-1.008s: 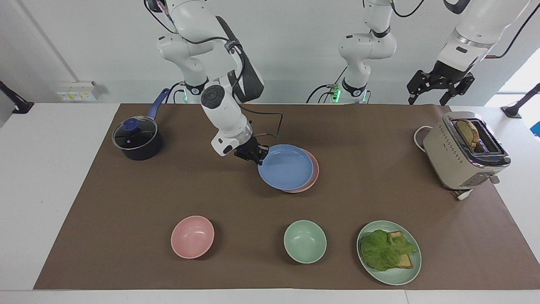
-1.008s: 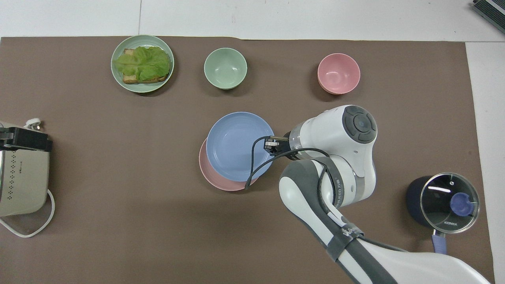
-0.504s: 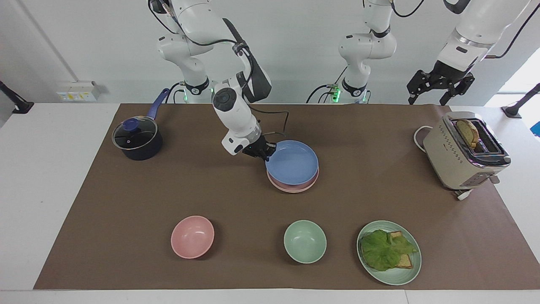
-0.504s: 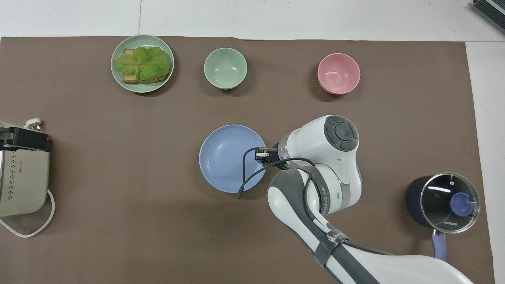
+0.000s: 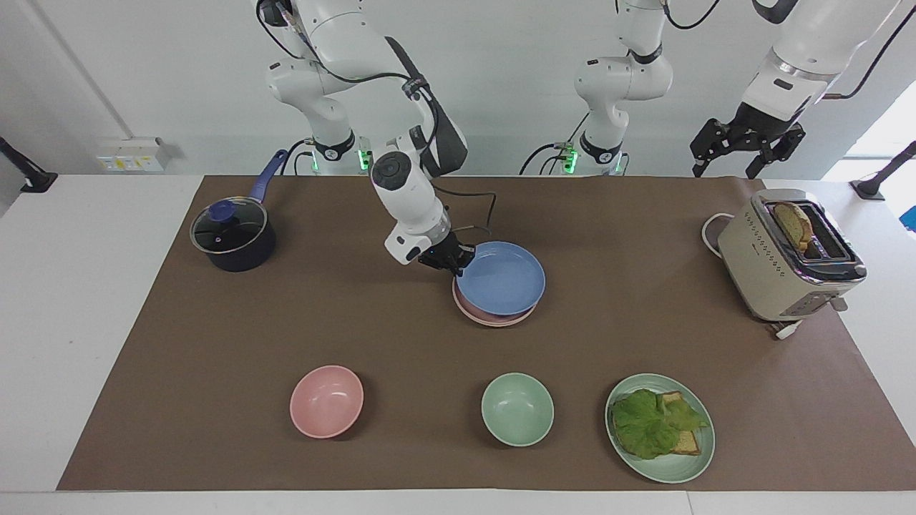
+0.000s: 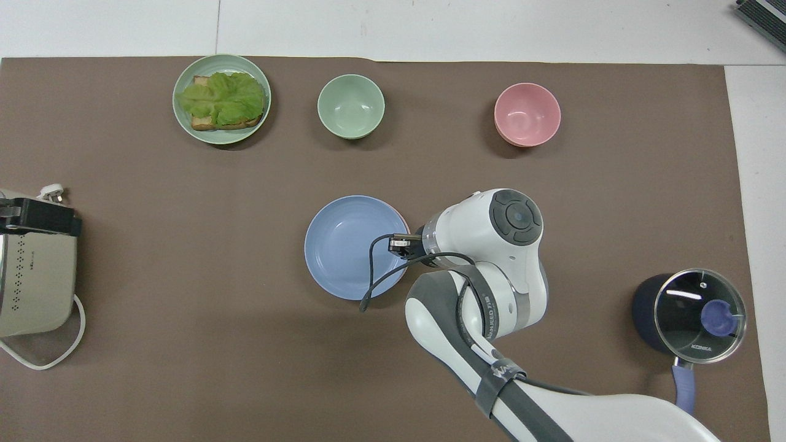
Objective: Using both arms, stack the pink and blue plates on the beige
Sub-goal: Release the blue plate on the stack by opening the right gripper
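Note:
My right gripper (image 5: 452, 263) (image 6: 399, 244) is shut on the rim of the blue plate (image 5: 501, 277) (image 6: 350, 245), on the side toward the right arm's end. The blue plate hangs slightly tilted just over the pink plate (image 5: 492, 318), of which only a thin rim shows (image 6: 406, 215). I cannot tell whether the two touch. The beige plate is hidden under this stack. The left arm waits with its gripper (image 5: 744, 149) open and raised over the table's edge beside the toaster.
A lidded dark pan (image 5: 232, 236) stands at the right arm's end. A toaster (image 5: 787, 257) holding bread stands at the left arm's end. Farthest from the robots are a pink bowl (image 5: 326, 400), a green bowl (image 5: 517, 409) and a green plate (image 5: 687, 465) of lettuce and bread.
My right gripper has carried the blue plate toward the robots and the left arm's end, so it now covers almost all of the pink plate. The left arm has not moved.

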### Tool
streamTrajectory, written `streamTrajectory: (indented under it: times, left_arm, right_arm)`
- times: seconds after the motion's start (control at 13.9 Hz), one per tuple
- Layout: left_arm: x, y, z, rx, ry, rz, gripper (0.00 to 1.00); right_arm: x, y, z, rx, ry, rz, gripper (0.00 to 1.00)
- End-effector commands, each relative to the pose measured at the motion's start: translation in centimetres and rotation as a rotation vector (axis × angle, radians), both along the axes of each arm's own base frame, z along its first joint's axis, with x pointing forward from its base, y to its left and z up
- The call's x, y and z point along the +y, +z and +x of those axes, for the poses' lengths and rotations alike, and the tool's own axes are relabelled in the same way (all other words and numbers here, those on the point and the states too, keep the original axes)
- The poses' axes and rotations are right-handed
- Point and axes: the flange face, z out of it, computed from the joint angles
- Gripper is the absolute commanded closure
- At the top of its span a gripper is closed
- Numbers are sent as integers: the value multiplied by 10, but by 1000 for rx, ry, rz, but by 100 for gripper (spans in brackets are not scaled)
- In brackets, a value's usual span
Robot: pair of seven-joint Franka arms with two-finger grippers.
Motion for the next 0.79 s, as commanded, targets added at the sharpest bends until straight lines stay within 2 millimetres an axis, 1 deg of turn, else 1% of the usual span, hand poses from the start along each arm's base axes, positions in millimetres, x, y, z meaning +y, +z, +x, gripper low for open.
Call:
streamTrajectory:
  times: [0.0, 0.07, 0.14, 0.36, 0.43, 0.5, 0.58, 0.65, 0.72]
  left_arm:
    - [2, 6, -4, 4, -3, 12, 0]
    - [2, 6, -4, 4, -3, 12, 0]
    - [3, 6, -4, 4, -2, 12, 0]
    - [2, 6, -4, 4, -3, 12, 0]
    - [2, 6, -4, 4, -3, 12, 0]
    - [2, 6, -4, 4, -3, 12, 0]
    - [2, 6, -4, 4, -3, 12, 0]
    - [2, 6, -4, 4, -3, 12, 0]
    - [2, 6, -4, 4, -3, 12, 0]
  right_arm:
    - [-1, -3, 0, 0, -16, 16, 100]
    - [-1, -3, 0, 0, -17, 16, 97]
    - [-1, -3, 1, 2, -19, 15, 82]
    - [-1, -3, 1, 4, -23, 15, 27]
    - [-1, -3, 1, 2, -21, 14, 3]
    - [-3, -2, 3, 0, -25, 13, 0]
    - [-6, 2, 6, -7, -28, 12, 0]
    - [-10, 9, 10, -15, -31, 13, 0]
    - [-19, 18, 14, -24, -38, 14, 0]
